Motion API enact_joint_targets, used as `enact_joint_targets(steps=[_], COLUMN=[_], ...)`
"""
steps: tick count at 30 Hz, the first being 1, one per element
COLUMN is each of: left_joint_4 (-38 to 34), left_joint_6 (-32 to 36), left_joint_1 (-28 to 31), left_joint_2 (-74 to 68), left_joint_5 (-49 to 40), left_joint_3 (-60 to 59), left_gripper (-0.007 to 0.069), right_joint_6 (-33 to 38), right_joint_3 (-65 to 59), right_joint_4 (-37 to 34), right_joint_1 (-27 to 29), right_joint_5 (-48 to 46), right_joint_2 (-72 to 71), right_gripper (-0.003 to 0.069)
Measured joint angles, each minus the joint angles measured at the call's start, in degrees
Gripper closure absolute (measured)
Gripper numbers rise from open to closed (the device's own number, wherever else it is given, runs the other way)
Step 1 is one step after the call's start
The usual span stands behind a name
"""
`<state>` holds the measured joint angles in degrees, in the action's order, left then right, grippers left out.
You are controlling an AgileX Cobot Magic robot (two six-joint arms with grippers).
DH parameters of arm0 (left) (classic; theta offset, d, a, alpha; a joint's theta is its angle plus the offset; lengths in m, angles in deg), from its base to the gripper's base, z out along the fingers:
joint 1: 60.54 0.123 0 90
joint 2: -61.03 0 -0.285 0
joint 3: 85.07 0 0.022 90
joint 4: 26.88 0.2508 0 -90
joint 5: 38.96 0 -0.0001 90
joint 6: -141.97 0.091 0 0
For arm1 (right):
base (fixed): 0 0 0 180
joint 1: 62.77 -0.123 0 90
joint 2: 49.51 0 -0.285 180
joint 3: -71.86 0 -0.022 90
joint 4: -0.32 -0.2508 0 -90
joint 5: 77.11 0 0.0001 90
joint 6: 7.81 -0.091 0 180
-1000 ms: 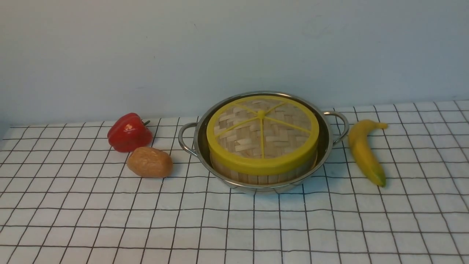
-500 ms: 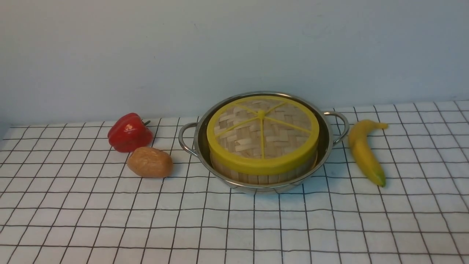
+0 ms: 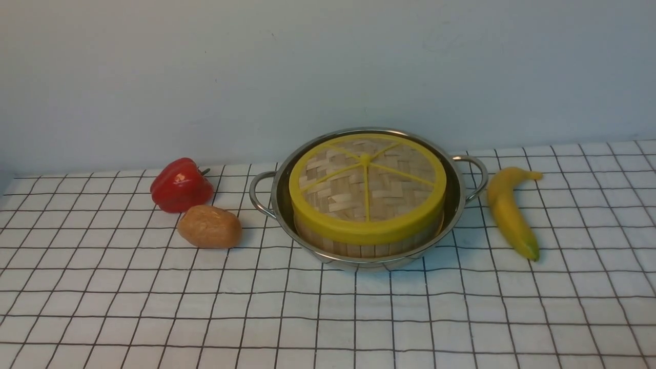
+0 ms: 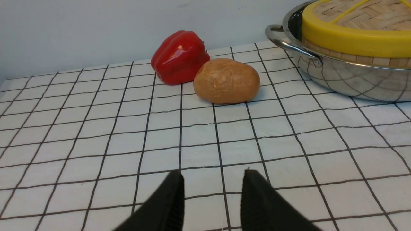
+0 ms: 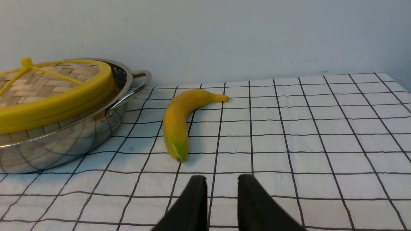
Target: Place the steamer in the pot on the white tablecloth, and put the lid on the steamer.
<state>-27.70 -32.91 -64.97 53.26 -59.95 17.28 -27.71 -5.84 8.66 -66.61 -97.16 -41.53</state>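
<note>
cloth: the white tablecloth (image 3: 328, 307) with a thin black grid covered the whole surface; pale wall behind.
left gripper: the left gripper (image 4: 212, 192) showed only in its own wrist view, two black fingers (image 4: 170, 202) parted with a clear gap, bare cloth between them, nothing held; it sat low over the cloth, well apart from the food and pot.
pepper: red pepper (image 3: 180, 185) lay furthest left in the front view, towards the wall, stem pointing at the pot.
potato: brown potato (image 3: 209, 226) sat just beside the pepper, on its nearer side, close to the pot's left handle, not touching it.
pot: the pot (image 3: 456, 205) stood on the cloth at centre, shiny steel, loop handles out to left and right.
steamer: the steamer (image 3: 359, 249) sat inside the pot, only its slatted wooden wall visible below the lid.
lid: the lid (image 3: 366, 187) rested on top of the steamer, yellow rim all round, spokes meeting at the centre knob; looked seated and roughly level.
banana: banana (image 3: 507, 210) lay right of the pot near the right handle, apart from it, green tip towards the camera.
right gripper: the right gripper (image 5: 221, 192) showed only in its wrist view, black fingers (image 5: 192, 205) slightly parted, narrow gap, gripping nothing; banana tip lay just ahead of it, not touching.
</note>
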Motion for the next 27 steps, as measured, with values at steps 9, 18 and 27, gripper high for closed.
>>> enact_joint_targets(steps=[9, 18, 27], left_joint_4=[0.0, 0.0, 0.0], left_joint_6=[0.0, 0.1, 0.2], left_joint_1=[0.0, 0.0, 0.0], left_joint_2=[0.0, 0.0, 0.0], left_joint_5=[0.0, 0.0, 0.0], left_joint_3=[0.0, 0.0, 0.0], left_gripper=[0.0382, 0.0382, 0.0382], right_joint_6=[-0.3, -0.4, -0.5], right_joint_3=[0.0, 0.0, 0.0], right_joint_4=[-0.4, -0.4, -0.4], right_joint_1=[0.0, 0.0, 0.0], right_joint_5=[0.0, 0.0, 0.0], right_joint_2=[0.0, 0.0, 0.0], right_gripper=[0.0482, 0.0468, 0.0452])
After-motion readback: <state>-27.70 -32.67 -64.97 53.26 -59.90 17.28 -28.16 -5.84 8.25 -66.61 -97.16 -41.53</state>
